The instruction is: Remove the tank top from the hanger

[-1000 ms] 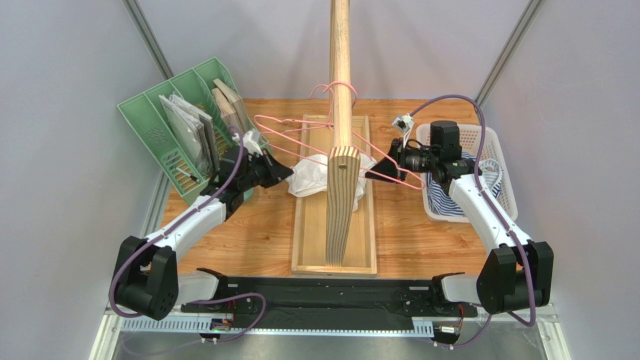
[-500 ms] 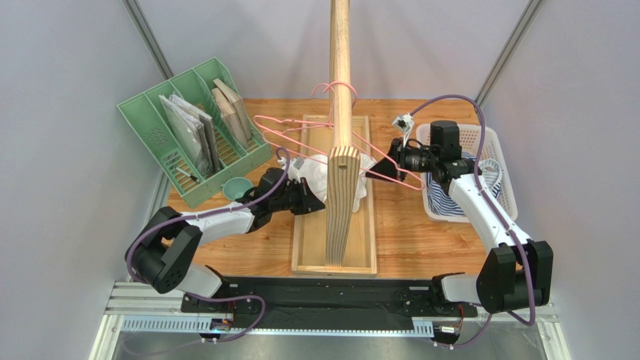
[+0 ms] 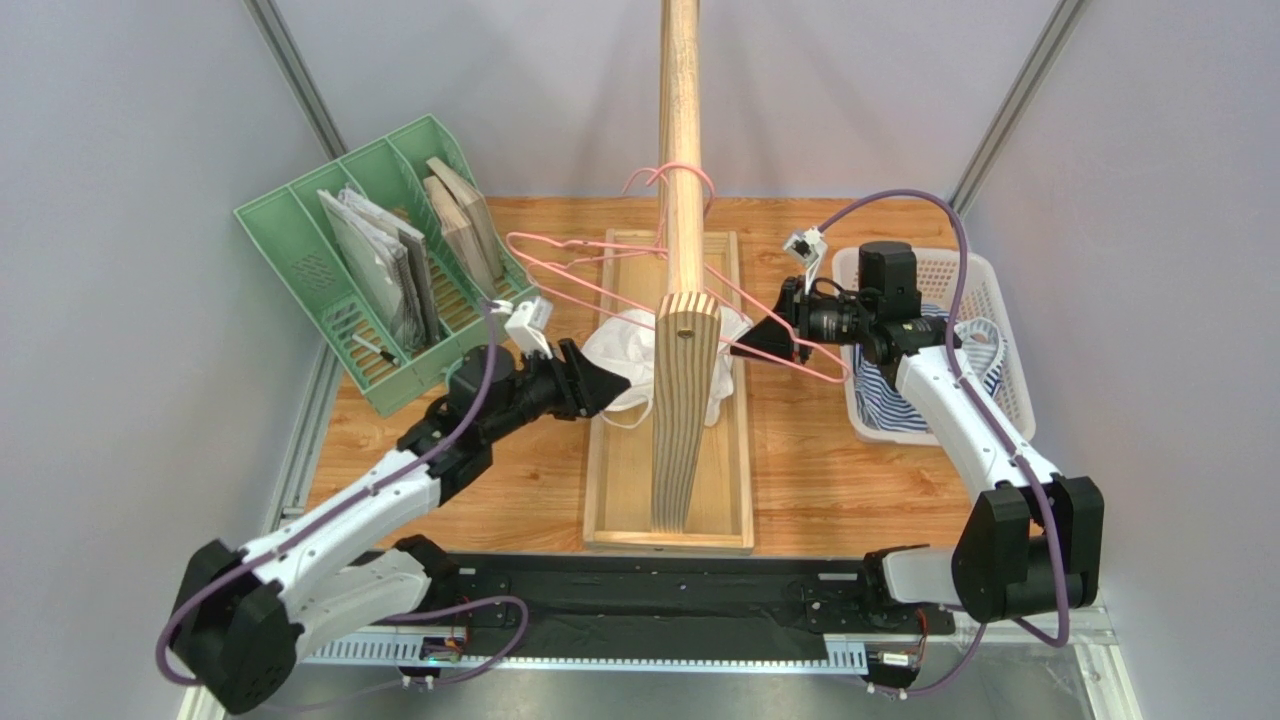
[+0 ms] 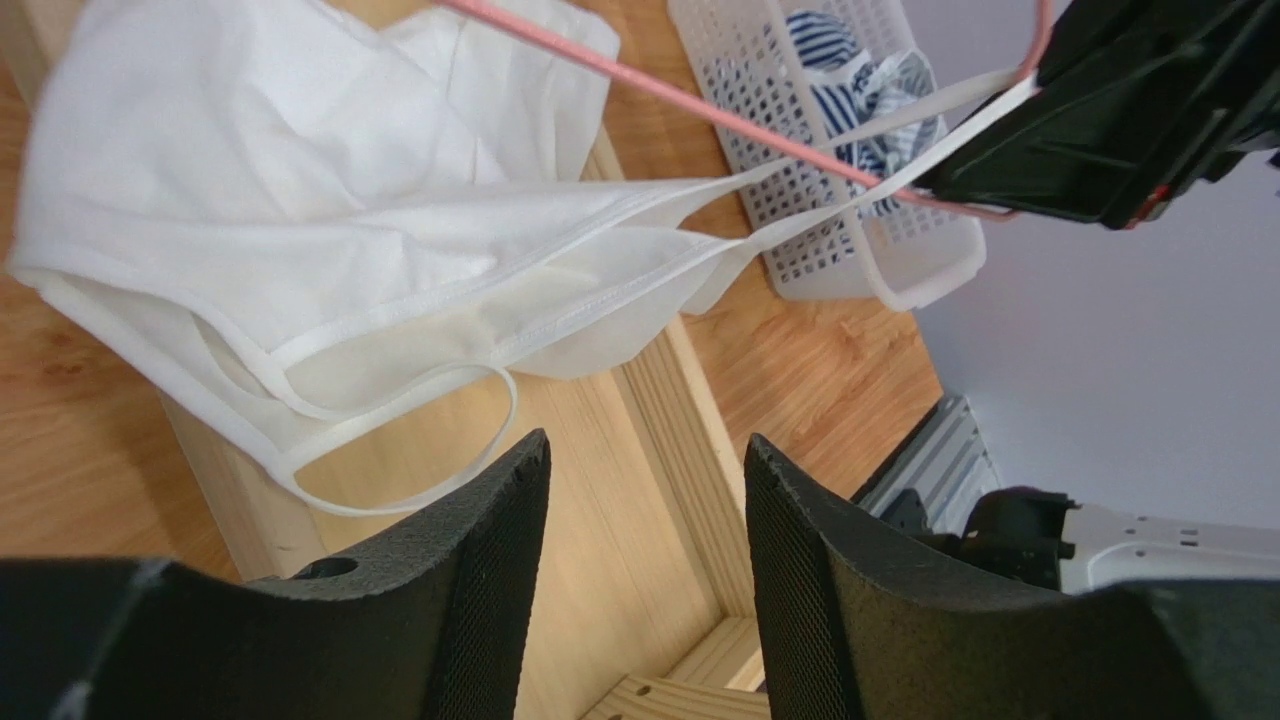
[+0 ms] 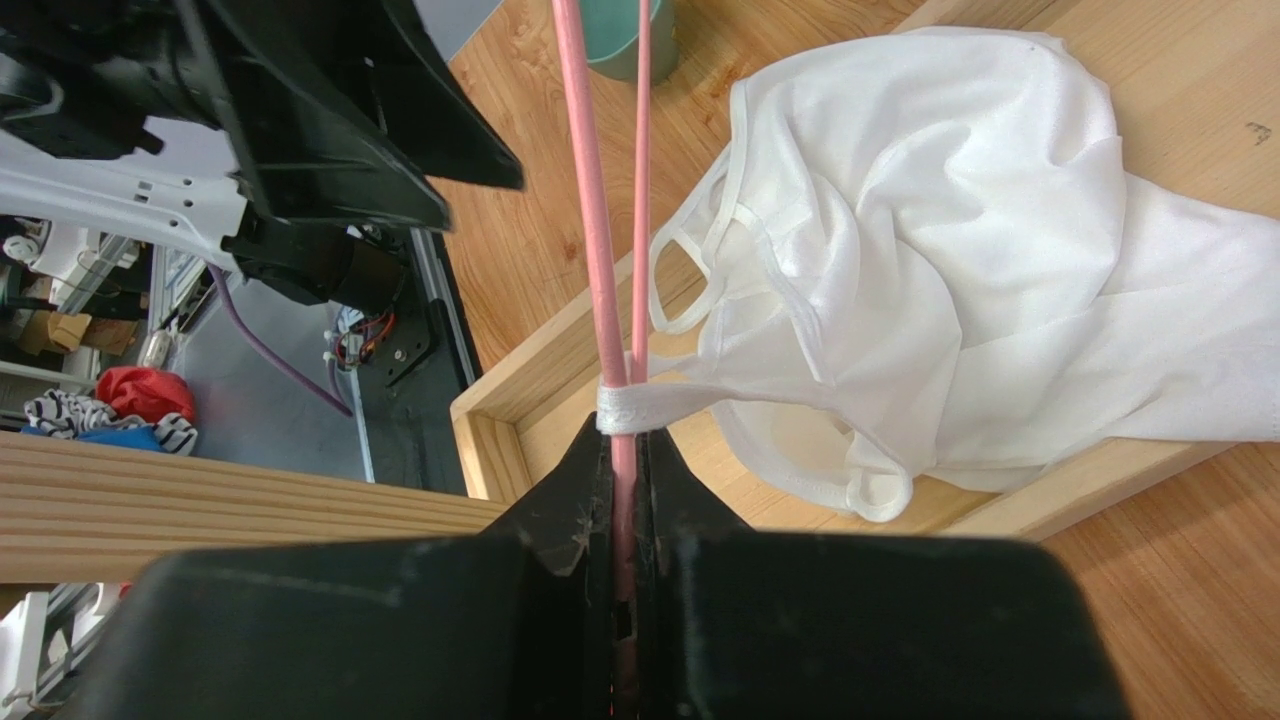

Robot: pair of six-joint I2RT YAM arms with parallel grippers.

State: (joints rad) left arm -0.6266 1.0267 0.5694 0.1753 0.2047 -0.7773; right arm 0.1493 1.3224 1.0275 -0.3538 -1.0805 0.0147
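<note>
Tank top (image 5: 932, 225) slumps mostly free; one strap (image 5: 624, 405) still loops the hanger (image 5: 585, 150) clenched in right pincer (image 5: 616, 450), left pincer (image 4: 646, 465) released, empty.

Top view: the wooden stand (image 3: 679, 420) masks the middle of the tank top (image 3: 619, 348) and part of the hanger (image 3: 579, 248); the contents of the green file rack (image 3: 383, 270) are too small to identify. Left wrist view: tank top and basket (image 4: 902, 278) are cropped by the top edge. Right wrist view: the cup (image 5: 634, 38) and the hanger's far end run off the top edge.
</note>
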